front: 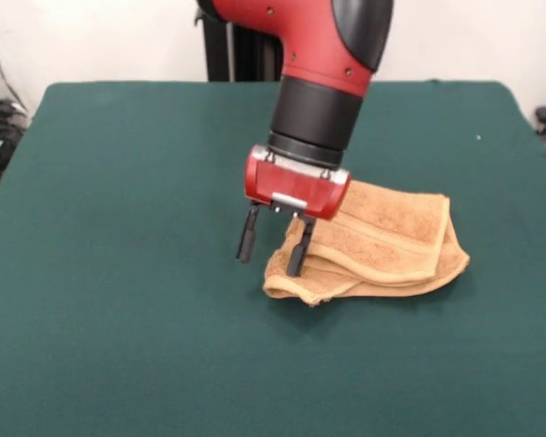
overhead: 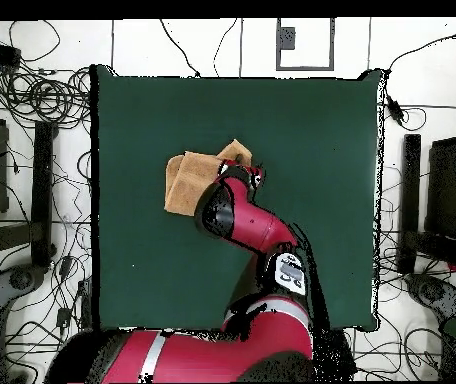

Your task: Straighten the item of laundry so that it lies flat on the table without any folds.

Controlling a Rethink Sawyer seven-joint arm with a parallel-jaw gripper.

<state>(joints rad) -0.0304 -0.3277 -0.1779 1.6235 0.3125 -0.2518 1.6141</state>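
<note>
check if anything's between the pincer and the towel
Nothing visible is. The open pincer hangs right at the folded towel's edge, one finger in front of the cloth and the other over bare table. The overhead view hides the pincer under the arm.
</note>
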